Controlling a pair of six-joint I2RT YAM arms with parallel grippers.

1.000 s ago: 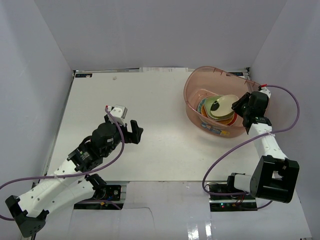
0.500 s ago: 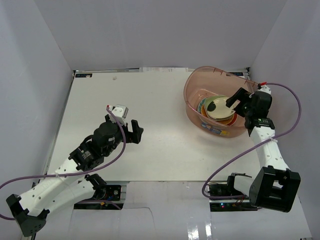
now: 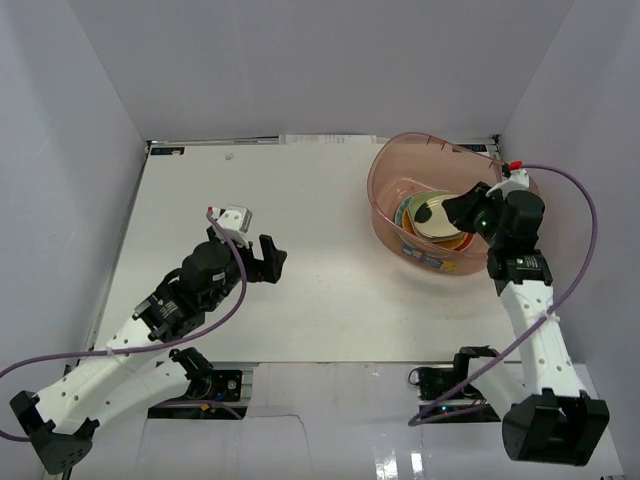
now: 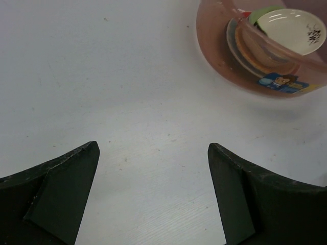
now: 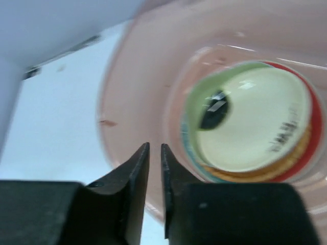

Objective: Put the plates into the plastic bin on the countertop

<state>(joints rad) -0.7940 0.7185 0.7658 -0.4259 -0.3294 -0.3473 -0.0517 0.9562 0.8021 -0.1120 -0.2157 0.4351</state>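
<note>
The plastic bin (image 3: pixel 385 165) stands on the countertop (image 3: pixel 300 200) at the back right and holds a stack of plates (image 3: pixel 432 215). A cream plate (image 5: pixel 255 117) with a dark mark lies on top, with green, orange and red rims showing under it. My right gripper (image 3: pixel 455 205) hangs over the bin's right side, just above the stack. Its jaws stand nearly together with nothing between them (image 5: pixel 155 145). My left gripper (image 3: pixel 268 262) hovers open over bare countertop at centre left (image 4: pixel 153 145), far from the bin (image 4: pixel 214 56).
White walls enclose the countertop on three sides. A blue and yellow label (image 4: pixel 278 81) is stuck on the bin's near wall. A purple cable (image 3: pixel 585 215) loops beside the right arm, close to the right wall.
The right gripper closed empty, then began to open again while the arm rose and reached further over the bin. The left arm barely shifted.
</note>
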